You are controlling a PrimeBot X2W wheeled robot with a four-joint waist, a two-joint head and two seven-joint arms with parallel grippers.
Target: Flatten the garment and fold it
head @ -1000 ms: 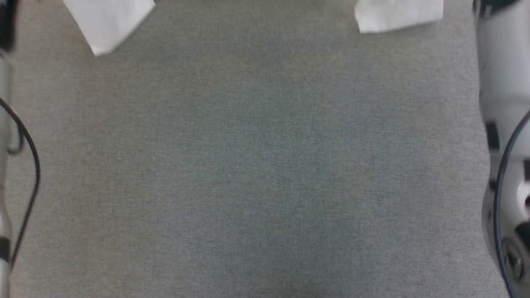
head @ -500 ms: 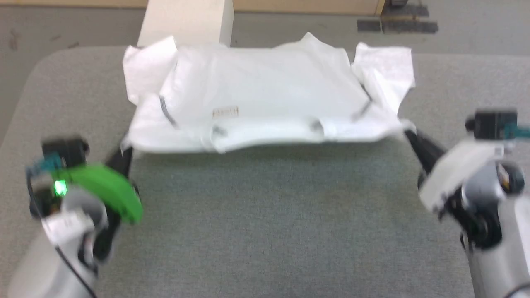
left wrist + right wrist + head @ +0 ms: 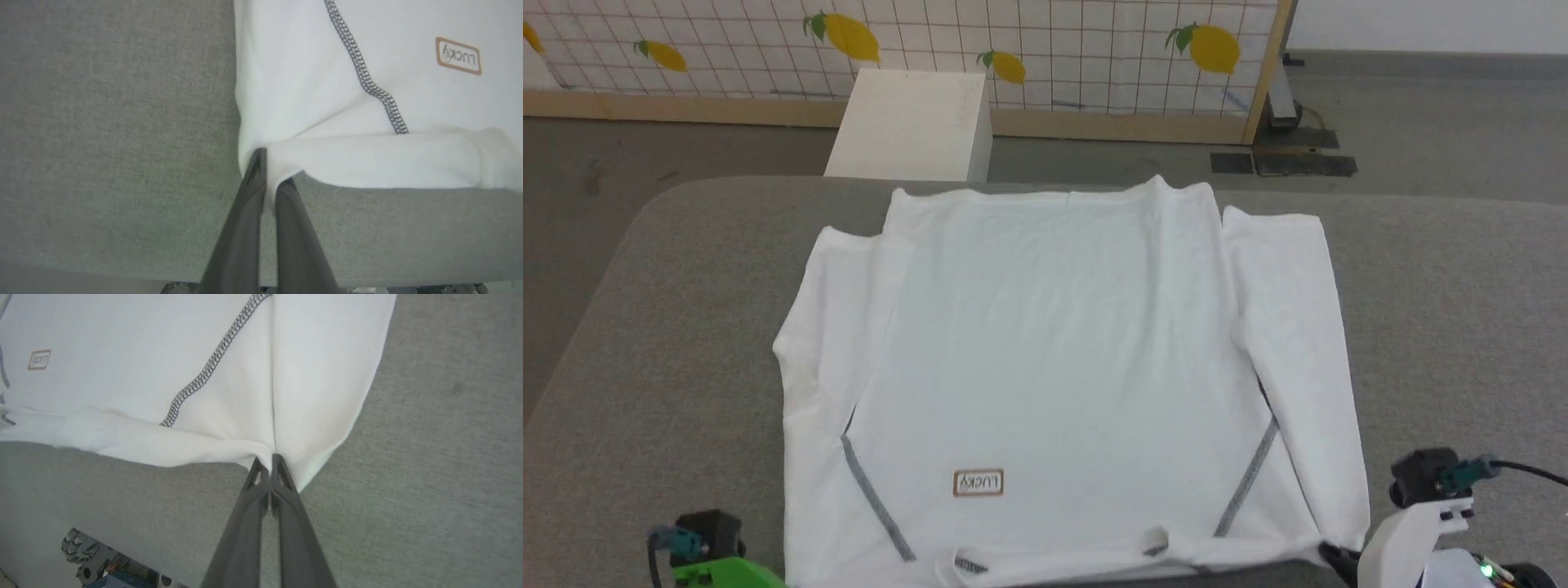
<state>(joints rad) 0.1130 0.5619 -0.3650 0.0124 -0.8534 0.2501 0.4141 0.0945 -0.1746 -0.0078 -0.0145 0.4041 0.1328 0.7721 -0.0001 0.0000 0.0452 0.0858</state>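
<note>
The white long-sleeved garment [image 3: 1054, 351] lies spread flat on the grey table [image 3: 670, 327], neck end towards me and both sleeves folded along its sides. Grey-black stitching [image 3: 874, 498] runs down each shoulder, and the "LUCKY" patch [image 3: 978, 483] sits near the neck. My left gripper [image 3: 271, 167] is shut on the garment's near left corner. At the near right corner my right gripper [image 3: 270, 459] pinches the fabric where the sleeve meets the shoulder. Both corners rise slightly off the table.
A white box [image 3: 915, 122] stands on the floor beyond the table's far edge. Behind it is a gridded wall with lemon pictures [image 3: 1013, 49] and a wooden post [image 3: 1266, 73]. Bare grey table surface flanks the garment on both sides.
The head camera has swung upward. The garment, bunched and lifted at its near edge half a second ago, now lies stretched flat, with both grippers still on its near corners.
</note>
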